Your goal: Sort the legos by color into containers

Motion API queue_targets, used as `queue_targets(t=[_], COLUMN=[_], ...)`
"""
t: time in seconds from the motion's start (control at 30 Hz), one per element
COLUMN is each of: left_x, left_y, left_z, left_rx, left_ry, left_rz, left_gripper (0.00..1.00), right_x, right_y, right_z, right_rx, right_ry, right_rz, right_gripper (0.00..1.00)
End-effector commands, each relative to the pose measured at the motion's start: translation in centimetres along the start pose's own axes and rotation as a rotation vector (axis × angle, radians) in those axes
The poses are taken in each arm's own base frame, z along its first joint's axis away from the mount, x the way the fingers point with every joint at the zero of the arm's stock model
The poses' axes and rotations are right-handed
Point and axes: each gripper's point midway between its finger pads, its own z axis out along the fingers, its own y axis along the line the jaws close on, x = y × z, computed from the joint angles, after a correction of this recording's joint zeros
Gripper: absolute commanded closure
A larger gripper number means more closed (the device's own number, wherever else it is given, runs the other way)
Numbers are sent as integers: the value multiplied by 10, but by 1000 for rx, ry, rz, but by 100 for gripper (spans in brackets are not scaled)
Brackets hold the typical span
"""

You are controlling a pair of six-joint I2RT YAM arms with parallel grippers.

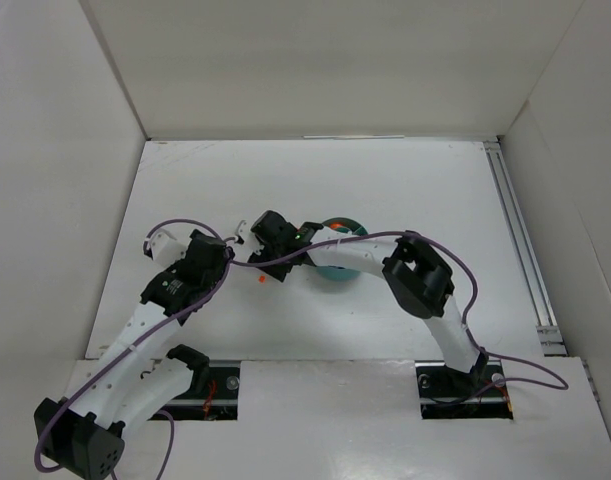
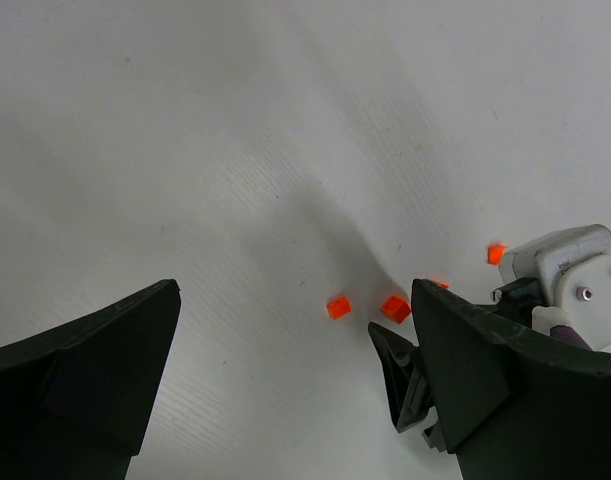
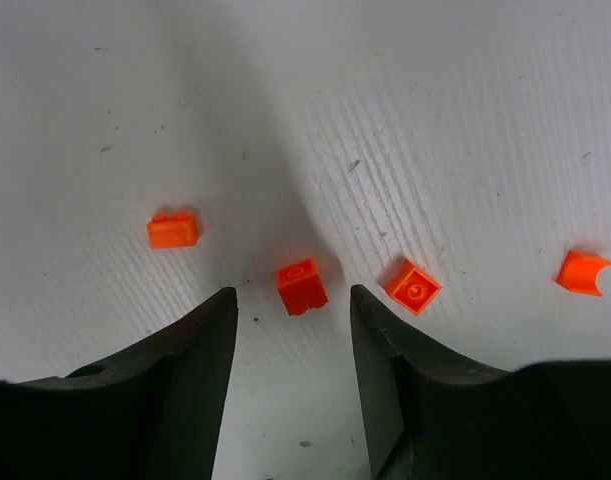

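- Now the right gripper point(image 3: 291, 296) hovers low over the white table point(image 1: 385, 180), its 2 dark fingers point(image 3: 190, 360) parted to a middling width with nothing clamped.
- 1 orange brick point(image 3: 301, 286) lies on the table in the gap between those fingertips, with bare table showing on either side of it.
- A 2nd orange brick point(image 3: 413, 286) lies just beside the right-hand finger, turned on a diagonal.
- A 3rd orange brick point(image 3: 173, 230) lies off to the left, apart from the fingers.
- A 4th orange piece point(image 3: 583, 271), with a curved notch in it, lies far to the right.
- The left gripper point(image 2: 293, 290) stands wide open and holds nothing; its camera looks across the table at the same orange scatter and at part of the right gripper.
- From above, the 2 wrists meet near the table's middle, left of the teal dish point(image 1: 347, 224).
- The dish is largely hidden under the right arm point(image 1: 420, 275), so I cannot tell what lies in its compartments.
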Motion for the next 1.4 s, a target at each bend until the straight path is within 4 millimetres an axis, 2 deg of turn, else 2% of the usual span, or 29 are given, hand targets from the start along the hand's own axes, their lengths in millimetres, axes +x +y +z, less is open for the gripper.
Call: queue_targets(t=[0.0, 0.2, 0.37, 0.43, 0.53, 0.6, 0.63, 0.67, 0.7, 0.73, 0.83, 0.93, 1.07, 1.1, 1.17, 1.2, 1.27, 1.3, 1.33, 1.37], left_x=[-4, -5, -5, -5, -5, -5, -5, -4, -2, -3, -2, 1, 6, 9, 12, 15, 23, 22, 26, 29], left_y=[-4, -6, -6, -6, -6, -6, -6, -5, -5, -8, -9, -14, -19, -21, -31, -34, -40, -51, -51, -52], left_z=[0, 0, 0, 0, 0, 0, 0, 1, 1, 1, 0, 1, 5, 6, 7, 8, 8, 7, 9, 10], left_rx=[24, 31, 31, 31, 31, 31, 31, 24, 27, 34, 44, 59, 72, 78, 116, 129, 168, 211, 221, 235], left_ry=[-19, -22, -22, -22, -22, -22, -22, -20, -11, -13, -7, 8, 25, 37, 55, 64, 100, 95, 108, 116], left_rz=[-6, -11, -2, -2, -2, 7, 7, 12, 13, 8, 21, 31, 81, 92, 106, 134, 165, 168, 205, 215], left_gripper=[0, 0, 0, 0, 0, 0, 0, 0, 0, 0, 0, 0, 0, 0, 0, 0, 0, 0, 0, 0], right_x=[-8, 0, -6, -6, -6, -10, -8, -17, -15, -21, -37, -59, -68, -67, -62, -51, -41, -31, -18, -13], right_y=[-9, -6, -3, -3, -3, -4, -3, -6, -6, -7, -8, -11, -33, -47, -63, -79, -98, -108, -122, -130], right_z=[1, 14, 15, 15, 15, 11, 9, 3, 0, -4, -26, -59, -99, -114, -126, -129, -142, -145, -146, -153], right_rx=[55, 26, 2, 2, 2, 4, 3, 9, 9, 13, 1, 6, 50, 77, 104, 140, 192, 224, 243, 259], right_ry=[-7, 9, -19, -19, -19, -30, -28, -56, -54, -74, -142, -236, -310, -335, -343, -326, -316, -293, -273, -276], right_rz=[21, 38, 29, 29, 29, 30, 30, 30, 20, 20, -10, -43, -40, -32, -19, 7, 24, 41, 66, 81], right_gripper=[45, 46, 51, 59, 65, 74, 77, 80, 80, 82, 85, 85, 85, 85, 85, 85, 85, 85, 85, 85])
